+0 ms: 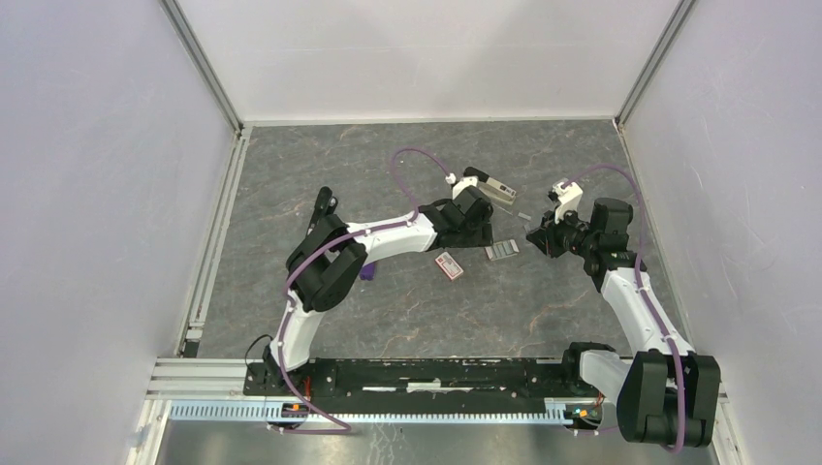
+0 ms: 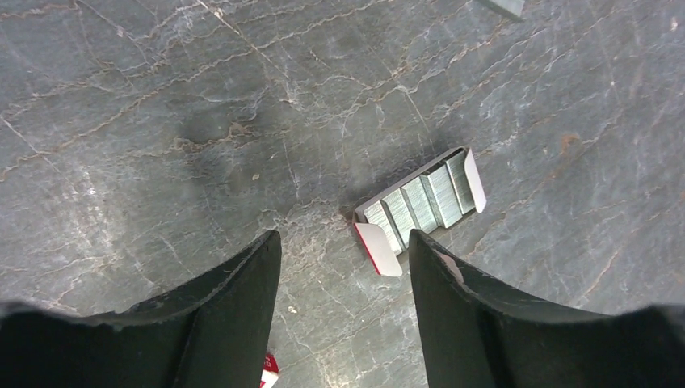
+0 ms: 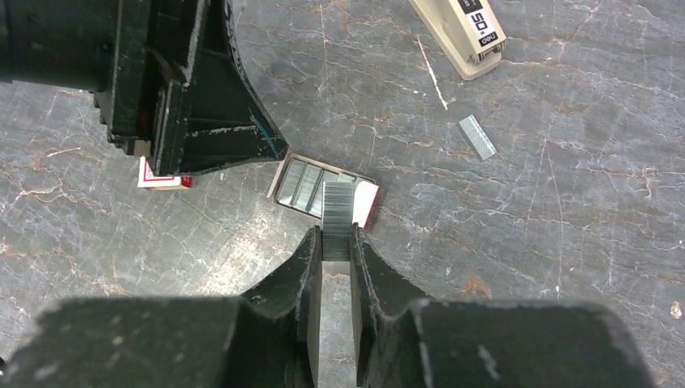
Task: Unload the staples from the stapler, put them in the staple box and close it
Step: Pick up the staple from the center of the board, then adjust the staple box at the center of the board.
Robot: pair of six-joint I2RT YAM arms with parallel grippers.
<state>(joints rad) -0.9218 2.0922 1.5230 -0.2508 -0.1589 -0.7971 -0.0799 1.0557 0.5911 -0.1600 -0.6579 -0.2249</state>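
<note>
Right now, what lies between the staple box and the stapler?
Only bare table lies between the staple box and the stapler, shown in the right wrist view; a loose staple strip lies off to the side.

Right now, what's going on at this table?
The right gripper is shut on a strip of staples, holding it over a small open box of staples. The left gripper hangs open close beside that box, holding nothing. The stapler lies apart on the table, another loose strip near it.
</note>
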